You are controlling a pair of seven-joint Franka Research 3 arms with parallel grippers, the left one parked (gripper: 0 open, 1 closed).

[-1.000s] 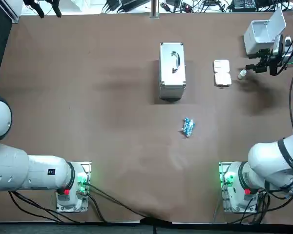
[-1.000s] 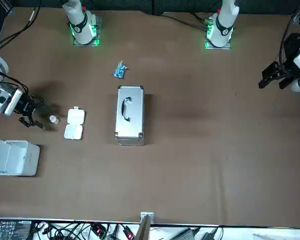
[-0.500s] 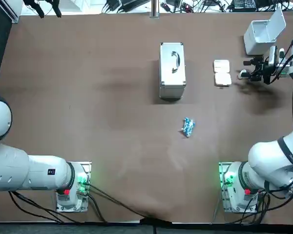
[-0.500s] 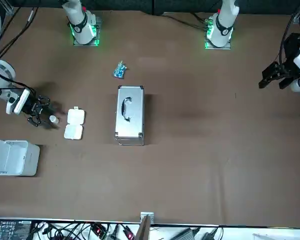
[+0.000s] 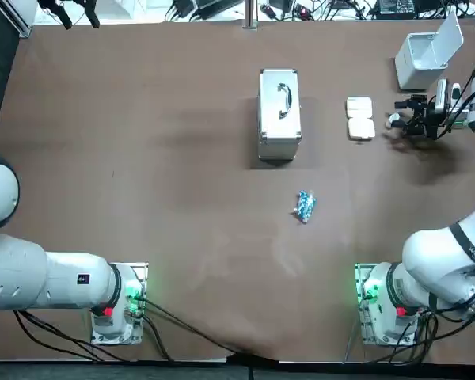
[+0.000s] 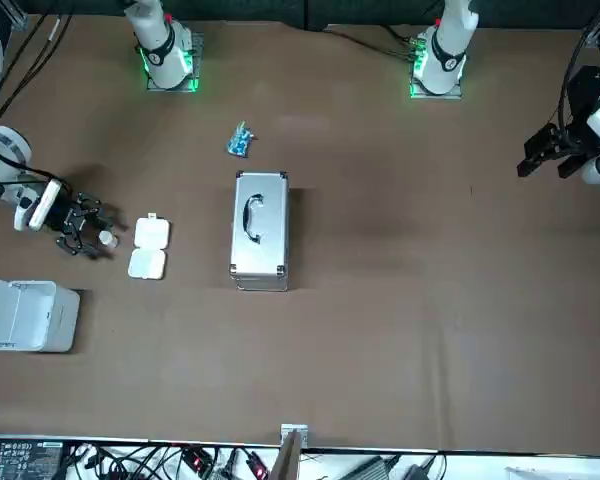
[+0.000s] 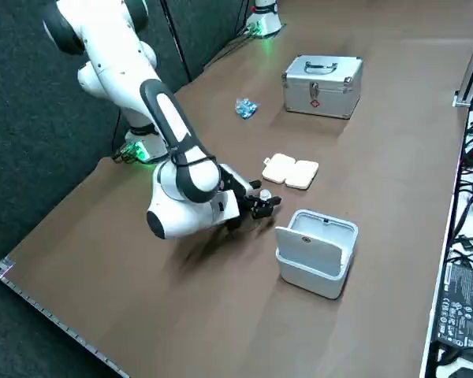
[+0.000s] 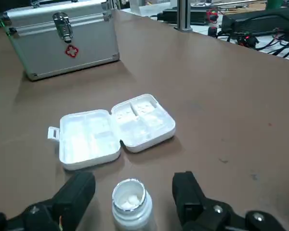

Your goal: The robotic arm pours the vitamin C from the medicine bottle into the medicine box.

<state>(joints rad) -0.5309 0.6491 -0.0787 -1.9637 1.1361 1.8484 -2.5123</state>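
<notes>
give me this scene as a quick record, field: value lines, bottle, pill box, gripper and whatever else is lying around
medicine bottle: upright, cap off, white tablets visible inside
right gripper: open, one finger on each side of the medicine bottle, a gap on both sides
medicine box: open, lying flat just past the bottle, not touching it
silver case: closed, red cross on its front
blue packet: lying apart from everything else
white bin: lid up
task stage: bottle not yet gripped
</notes>
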